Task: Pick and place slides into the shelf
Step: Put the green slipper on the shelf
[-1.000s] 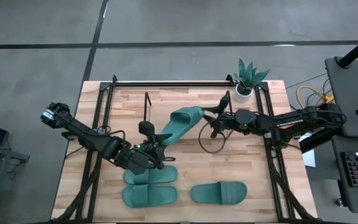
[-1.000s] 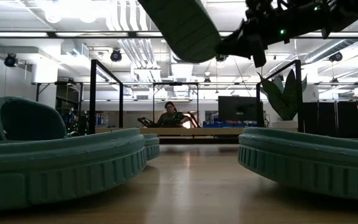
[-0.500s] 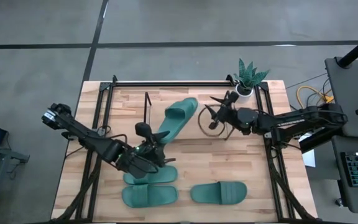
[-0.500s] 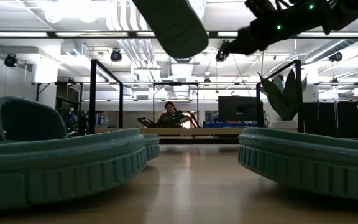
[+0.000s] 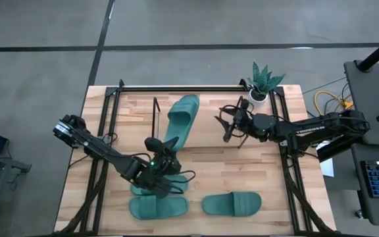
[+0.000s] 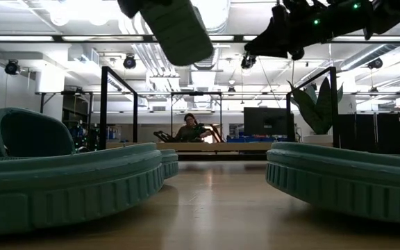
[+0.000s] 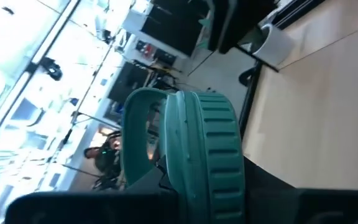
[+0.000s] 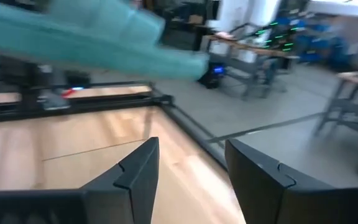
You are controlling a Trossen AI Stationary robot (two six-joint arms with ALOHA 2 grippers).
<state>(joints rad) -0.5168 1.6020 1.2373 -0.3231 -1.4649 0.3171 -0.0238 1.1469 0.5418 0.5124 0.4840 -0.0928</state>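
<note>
My left gripper [image 5: 160, 157] is shut on one teal slide [image 5: 179, 118], which reaches from it toward the table's far edge, over the shelf. In the low view this slide [image 6: 176, 28] hangs high in the air. The shelf shows as thin black rods, one upright end [image 5: 155, 113] on the left and one [image 5: 241, 135] on the right. My right gripper [image 5: 229, 125] is open, in the air to the right of the held slide and apart from it. Three more slides lie flat on their soles near the table's near edge [image 5: 160, 185] [image 5: 158, 208] [image 5: 232, 203]. My left gripper holds the slide by its near end [image 5: 165, 150], coming at it from the near-left side. In the left wrist view the ribbed sole edge [image 7: 207, 149] runs out from between the fingers, with the strap [image 7: 138, 134] to one side. The slide is lifted clear, its free end [image 5: 187, 101] toward the far edge.
A potted plant [image 5: 262, 82] stands at the far right corner. Black frame rails [image 5: 104, 131] [image 5: 288, 158] run along the table's left, right and far sides. A person sits at a desk in the room behind [image 6: 189, 128]. Bare wood lies in front of the right gripper [image 8: 73, 143].
The held slide has turned about its held end: its free end swung from pointing right, at the right gripper, to pointing at the far edge. The right gripper has shifted a little toward the far edge and stands clear of the slide.
</note>
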